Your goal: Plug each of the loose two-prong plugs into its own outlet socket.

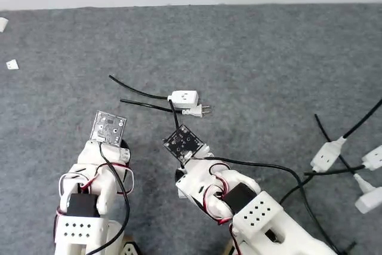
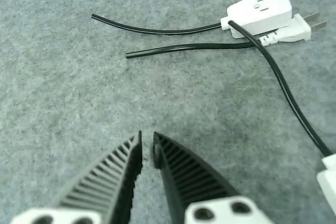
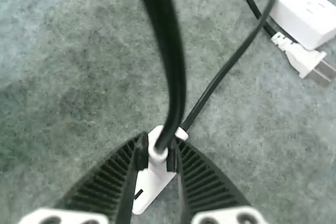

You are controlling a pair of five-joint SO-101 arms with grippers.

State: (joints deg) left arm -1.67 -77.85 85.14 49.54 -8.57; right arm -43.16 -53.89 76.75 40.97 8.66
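My right gripper point(image 3: 157, 149) grips a white connector point(image 3: 151, 182) whose front end is hidden. The socket point(image 3: 307, 14) and loose plug point(image 3: 304, 61) lie just beyond it. My left gripper point(image 2: 147, 142) is nearly closed and empty.

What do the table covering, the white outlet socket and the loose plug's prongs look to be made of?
The table covering looks like grey felt or short-pile carpet: matte, fuzzy mottled fibres. The outlet socket seems to be white moulded plastic, smooth with a slight sheen. The plug has flat bare-metal prongs, likely brass or plated steel.
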